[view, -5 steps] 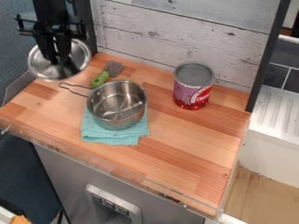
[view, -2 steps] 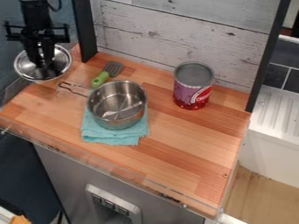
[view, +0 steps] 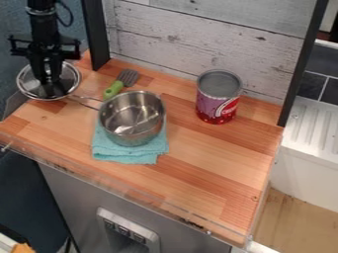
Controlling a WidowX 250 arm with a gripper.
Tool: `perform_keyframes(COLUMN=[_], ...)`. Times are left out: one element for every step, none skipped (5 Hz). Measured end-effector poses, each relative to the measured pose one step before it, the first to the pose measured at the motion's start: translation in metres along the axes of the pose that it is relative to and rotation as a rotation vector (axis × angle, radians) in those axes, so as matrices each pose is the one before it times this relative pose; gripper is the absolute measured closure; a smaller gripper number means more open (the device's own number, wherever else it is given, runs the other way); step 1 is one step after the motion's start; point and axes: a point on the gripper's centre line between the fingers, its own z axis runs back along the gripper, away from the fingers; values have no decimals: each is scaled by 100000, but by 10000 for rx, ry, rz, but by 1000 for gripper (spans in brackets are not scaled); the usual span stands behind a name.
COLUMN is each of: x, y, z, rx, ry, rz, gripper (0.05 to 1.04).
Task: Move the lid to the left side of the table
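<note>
After it had carried the lid [view: 27, 82] leftward, the gripper [view: 47, 80] sank slightly, its fingers clamped on the lid at the left edge of the tabletop [view: 204, 158].

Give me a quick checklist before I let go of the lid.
1. Hand on the lid: ok, it is at the lid's middle.
2. Lid toward the left side of the table: ok, by the far left corner.
3. Whole lid over the wood: not ok, in this view its left part shows past the table's left edge.
4. Lid resting on the surface: cannot tell, any gap beneath is hidden.
5. Lid free of the pot's handle: cannot tell, the handle's end meets the lid's rim in this view.
6. Pot sitting on the teal cloth: ok.
</note>
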Motion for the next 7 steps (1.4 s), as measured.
perform_keyframes(x=[3, 246, 220, 35, 352, 105, -28], y=[-627, 7, 166, -134, 7, 0, -98], z=[-963, 119, 109, 67, 414, 94, 14], rx=[187, 64, 92, -94, -8, 65, -25], ry=[132, -155, -75, 1, -90, -48, 16], rz=[-88, 89, 42, 86, -44, -42, 45], gripper=[805, 804, 804, 804, 804, 804, 804])
